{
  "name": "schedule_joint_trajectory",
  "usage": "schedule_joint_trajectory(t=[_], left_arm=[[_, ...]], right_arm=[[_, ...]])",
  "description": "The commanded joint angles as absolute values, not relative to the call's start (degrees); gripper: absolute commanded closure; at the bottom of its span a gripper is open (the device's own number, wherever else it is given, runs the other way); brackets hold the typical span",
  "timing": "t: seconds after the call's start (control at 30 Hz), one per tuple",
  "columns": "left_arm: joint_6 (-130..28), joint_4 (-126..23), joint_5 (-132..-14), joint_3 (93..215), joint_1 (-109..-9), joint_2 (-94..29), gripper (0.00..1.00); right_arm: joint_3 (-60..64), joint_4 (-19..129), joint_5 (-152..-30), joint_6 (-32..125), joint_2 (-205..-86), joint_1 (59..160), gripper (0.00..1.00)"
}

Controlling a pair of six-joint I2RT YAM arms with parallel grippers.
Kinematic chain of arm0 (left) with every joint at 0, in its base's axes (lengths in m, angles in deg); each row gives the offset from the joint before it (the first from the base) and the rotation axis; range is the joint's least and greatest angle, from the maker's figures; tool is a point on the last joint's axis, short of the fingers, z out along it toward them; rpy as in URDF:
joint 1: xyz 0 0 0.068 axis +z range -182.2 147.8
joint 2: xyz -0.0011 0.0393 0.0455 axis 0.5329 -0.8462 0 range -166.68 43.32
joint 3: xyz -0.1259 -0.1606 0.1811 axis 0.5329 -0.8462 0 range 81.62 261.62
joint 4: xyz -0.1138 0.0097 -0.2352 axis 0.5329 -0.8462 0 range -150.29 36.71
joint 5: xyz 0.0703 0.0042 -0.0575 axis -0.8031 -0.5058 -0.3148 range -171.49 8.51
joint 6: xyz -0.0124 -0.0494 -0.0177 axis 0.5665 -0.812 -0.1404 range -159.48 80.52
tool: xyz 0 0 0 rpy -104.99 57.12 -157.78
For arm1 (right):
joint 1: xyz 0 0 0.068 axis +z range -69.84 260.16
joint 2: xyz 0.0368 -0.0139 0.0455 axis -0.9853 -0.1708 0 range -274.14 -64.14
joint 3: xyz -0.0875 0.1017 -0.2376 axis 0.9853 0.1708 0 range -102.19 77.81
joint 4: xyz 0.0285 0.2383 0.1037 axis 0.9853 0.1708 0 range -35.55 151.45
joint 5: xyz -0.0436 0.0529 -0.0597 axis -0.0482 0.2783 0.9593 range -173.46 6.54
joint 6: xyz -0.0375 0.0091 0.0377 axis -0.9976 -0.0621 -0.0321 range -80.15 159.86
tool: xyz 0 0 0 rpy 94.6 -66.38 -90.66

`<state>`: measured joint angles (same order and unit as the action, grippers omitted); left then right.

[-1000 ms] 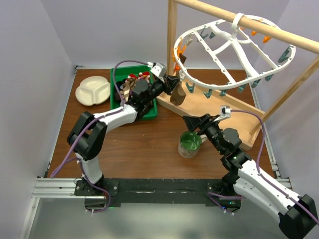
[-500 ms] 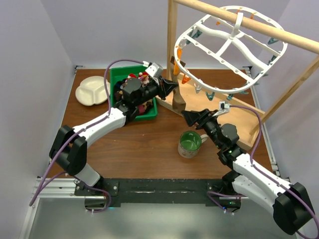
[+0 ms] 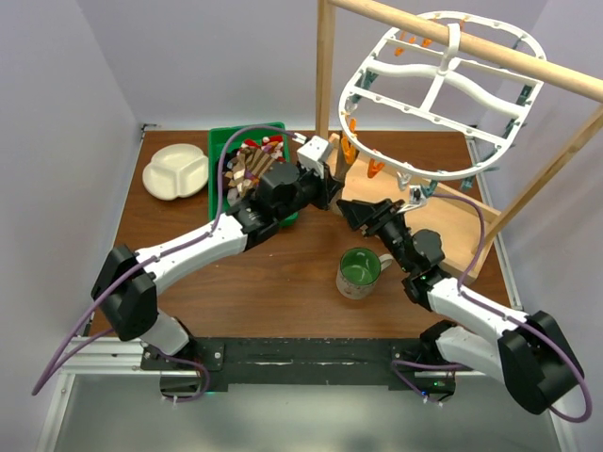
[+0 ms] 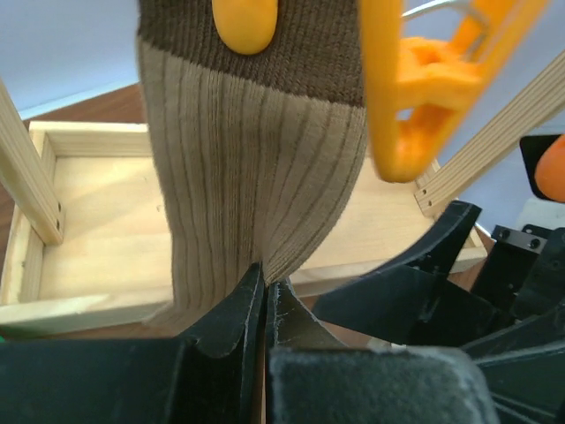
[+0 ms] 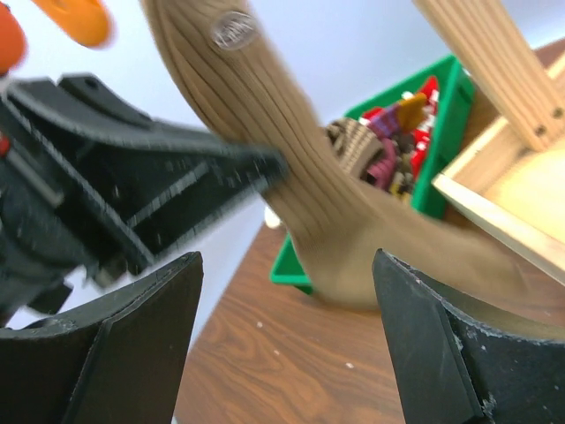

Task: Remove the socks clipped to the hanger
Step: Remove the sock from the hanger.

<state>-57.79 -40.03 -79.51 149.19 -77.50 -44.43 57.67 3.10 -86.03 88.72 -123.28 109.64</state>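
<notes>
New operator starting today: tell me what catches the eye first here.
A white hanger hangs from the wooden pole at the back right. Below it the left end effector is shut on a tan ribbed sock hanging from an orange clip, with the right end effector open close by.

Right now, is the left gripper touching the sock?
Touching. The left wrist view shows the left gripper shut on the sock, with the ribbed fabric bunched into the pinch between its fingers.
</notes>
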Motion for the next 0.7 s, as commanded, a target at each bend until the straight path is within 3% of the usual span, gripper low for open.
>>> schedule_joint_trajectory(t=[0.0,0.67], left_arm=[[-56.7,-45.9,-89.4,153.6,-79.9,-43.7,1.0],[-56.4,-48.5,-92.7,156.6,-83.9,-43.7,1.0]], right_arm=[[57.2,-10.6,-86.5,92.1,-125.5,109.3,0.18],[47.6,-16.8,-81.3,95.2,-136.9,109.3,0.2]])
